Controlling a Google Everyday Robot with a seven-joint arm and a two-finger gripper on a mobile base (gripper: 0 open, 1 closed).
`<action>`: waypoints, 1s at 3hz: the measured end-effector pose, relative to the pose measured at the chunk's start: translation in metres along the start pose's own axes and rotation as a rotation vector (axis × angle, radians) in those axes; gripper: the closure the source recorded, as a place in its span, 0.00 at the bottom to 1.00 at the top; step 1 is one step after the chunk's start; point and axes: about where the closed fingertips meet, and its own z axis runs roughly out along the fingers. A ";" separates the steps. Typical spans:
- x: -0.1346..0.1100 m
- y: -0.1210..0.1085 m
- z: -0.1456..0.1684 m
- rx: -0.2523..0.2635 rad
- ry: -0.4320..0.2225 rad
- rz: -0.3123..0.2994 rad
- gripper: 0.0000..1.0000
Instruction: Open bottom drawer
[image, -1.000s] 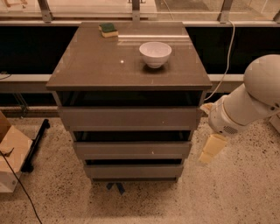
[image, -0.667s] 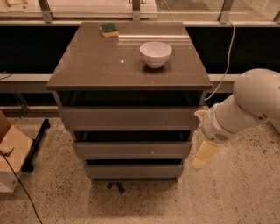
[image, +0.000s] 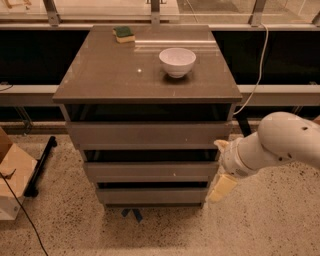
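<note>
The cabinet has three grey-brown drawers stacked under a flat top. The bottom drawer (image: 152, 195) is the lowest, with a plain handleless front, and it is pushed in. My gripper (image: 220, 167) is at the cabinet's right edge, level with the middle and bottom drawers. Its cream fingers stand apart and hold nothing. The lower finger (image: 223, 188) hangs beside the bottom drawer's right end. The white arm reaches in from the right.
A white bowl (image: 177, 61) and a green sponge (image: 123, 33) sit on the cabinet top (image: 115, 75). A cardboard box (image: 12, 175) and a black bar (image: 40, 165) lie on the floor at left. A cable (image: 257, 70) hangs at the right rear.
My arm and gripper have moved down and a little left, closer to the cabinet's right side. The drawers have not moved.
</note>
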 end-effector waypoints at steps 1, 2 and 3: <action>0.011 -0.001 0.032 0.008 -0.054 0.018 0.00; 0.027 -0.003 0.071 0.017 -0.126 0.055 0.00; 0.038 -0.003 0.094 0.014 -0.167 0.080 0.00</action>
